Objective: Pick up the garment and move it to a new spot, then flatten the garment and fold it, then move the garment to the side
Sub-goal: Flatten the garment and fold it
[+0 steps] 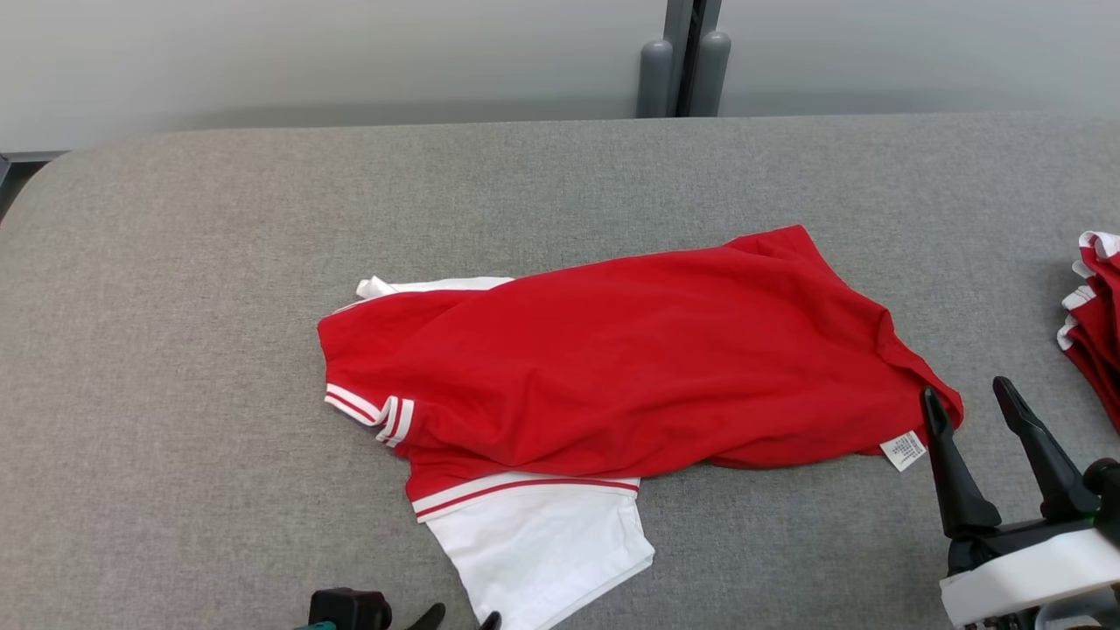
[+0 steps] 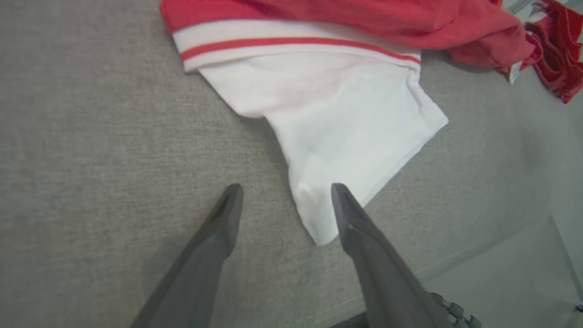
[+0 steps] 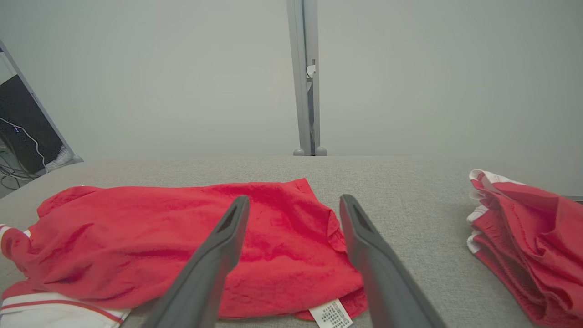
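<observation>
A red garment [image 1: 630, 350] with white sleeves and red-and-white striped trim lies crumpled across the middle of the grey padded table [image 1: 175, 262]. One white sleeve [image 1: 542, 547] sticks out toward the front edge. My left gripper [image 2: 286, 189] is open just in front of that sleeve [image 2: 346, 118], the sleeve's corner lying between the fingers. In the head view just its fingertips [image 1: 433, 615] peek up at the bottom edge. My right gripper [image 1: 969, 404] is open at the garment's right end [image 3: 278, 246], close to the white care label [image 1: 903, 450]. Nothing is held.
A stack of folded red-and-white garments [image 1: 1095, 315] sits at the table's right edge, also seen in the right wrist view [image 3: 524, 237]. A grey post [image 1: 682, 61] stands behind the table against the pale wall. The table's front edge [image 2: 455, 264] runs close behind the left gripper.
</observation>
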